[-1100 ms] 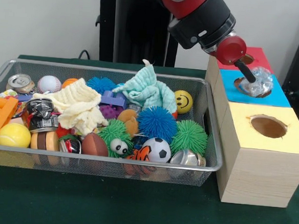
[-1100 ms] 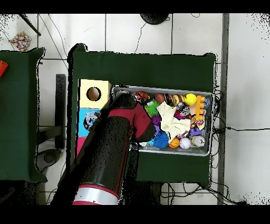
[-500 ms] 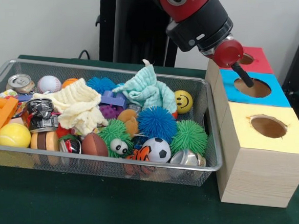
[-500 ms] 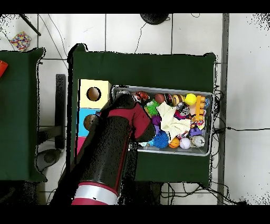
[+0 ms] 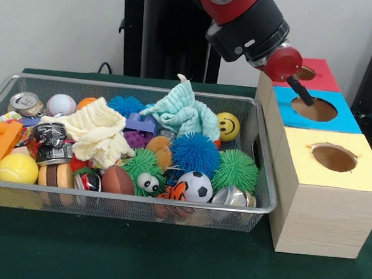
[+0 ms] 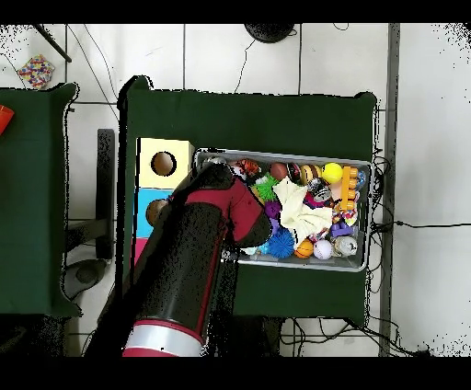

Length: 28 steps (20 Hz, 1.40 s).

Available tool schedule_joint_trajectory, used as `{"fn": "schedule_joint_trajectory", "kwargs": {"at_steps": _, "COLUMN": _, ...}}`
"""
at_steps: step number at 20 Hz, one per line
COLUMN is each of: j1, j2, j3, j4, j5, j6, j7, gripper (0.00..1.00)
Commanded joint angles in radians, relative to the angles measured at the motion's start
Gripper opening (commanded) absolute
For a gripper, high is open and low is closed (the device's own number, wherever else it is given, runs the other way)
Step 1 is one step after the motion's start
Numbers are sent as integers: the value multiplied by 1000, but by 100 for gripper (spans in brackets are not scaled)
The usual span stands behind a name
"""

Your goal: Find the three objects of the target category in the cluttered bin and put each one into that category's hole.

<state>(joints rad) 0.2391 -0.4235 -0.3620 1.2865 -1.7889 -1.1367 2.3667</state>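
front view — pincer (image 5: 306,97) above blue hole (image 5: 314,109)

arm: red and black, reaching down from above at a slant | wrist: red ball joint | gripper (image 5: 306,97): thin dark tip, angled downward, finger state unclear

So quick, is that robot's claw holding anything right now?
Gripper: holding nothing, poised above the blue box's round hole; open or shut cannot be told.
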Motion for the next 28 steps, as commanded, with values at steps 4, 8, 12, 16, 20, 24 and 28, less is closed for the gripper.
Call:
{"fn": "schedule_joint_trajectory", "kwargs": {"at_steps": 4, "j1": 24, "j2": -121, "j3": -23, "j4": 63, "j5": -141, "j6": -219, "j7": 248, "gripper": 100}}
{"fn": "schedule_joint_trajectory", "kwargs": {"at_steps": 8, "j1": 32, "j2": -122, "j3": -66, "j4": 39, "j5": -190, "j6": -231, "j7": 258, "gripper": 100}}
{"fn": "schedule_joint_trajectory", "kwargs": {"at_steps": 12, "j1": 48, "j2": -48, "j3": -133, "j4": 0, "j5": -274, "j6": -145, "j7": 190, "gripper": 100}}
{"fn": "schedule_joint_trajectory", "kwargs": {"at_steps": 16, "j1": 65, "j2": 29, "j3": -207, "j4": -31, "j5": -338, "j6": -13, "j7": 135, "gripper": 100}}
{"fn": "schedule_joint_trajectory", "kwargs": {"at_steps": 20, "j1": 67, "j2": 59, "j3": -242, "j4": -34, "j5": -362, "j6": 41, "j7": 99, "gripper": 100}}
{"fn": "schedule_joint_trajectory", "kwargs": {"at_steps": 24, "j1": 74, "j2": 93, "j3": -275, "j4": -38, "j5": -391, "j6": 77, "j7": 107, "gripper": 100}}
{"fn": "schedule_joint_trajectory", "kwargs": {"at_steps": 28, "j1": 77, "j2": 109, "j3": -284, "j4": -44, "j5": -394, "j6": 94, "j7": 122, "gripper": 100}}
